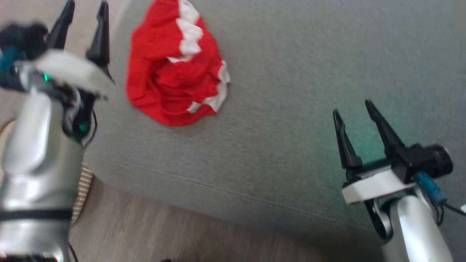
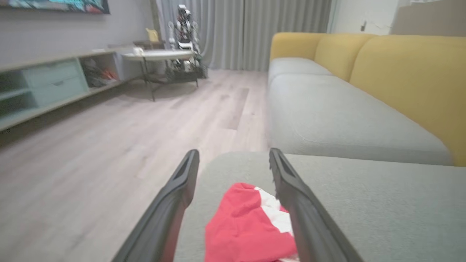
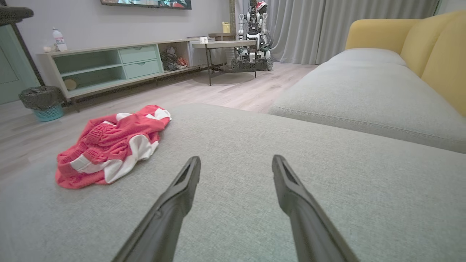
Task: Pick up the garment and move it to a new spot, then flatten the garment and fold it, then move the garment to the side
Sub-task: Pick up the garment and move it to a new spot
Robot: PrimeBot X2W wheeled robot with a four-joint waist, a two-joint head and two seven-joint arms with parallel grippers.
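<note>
1 garment [image 1: 171, 69], perhaps shorts; 2 tools [image 1: 86, 4] [image 1: 351, 106]

Grey ottoman [image 1: 309, 72], yellow sofa [image 2: 400, 72], wooden floor [image 2: 91, 163]

A home living room: grey-and-yellow sofa [image 3: 382, 91], low media shelf [image 3: 109, 65], curtains [image 3: 327, 25], wood floor [image 2: 109, 145].
</note>
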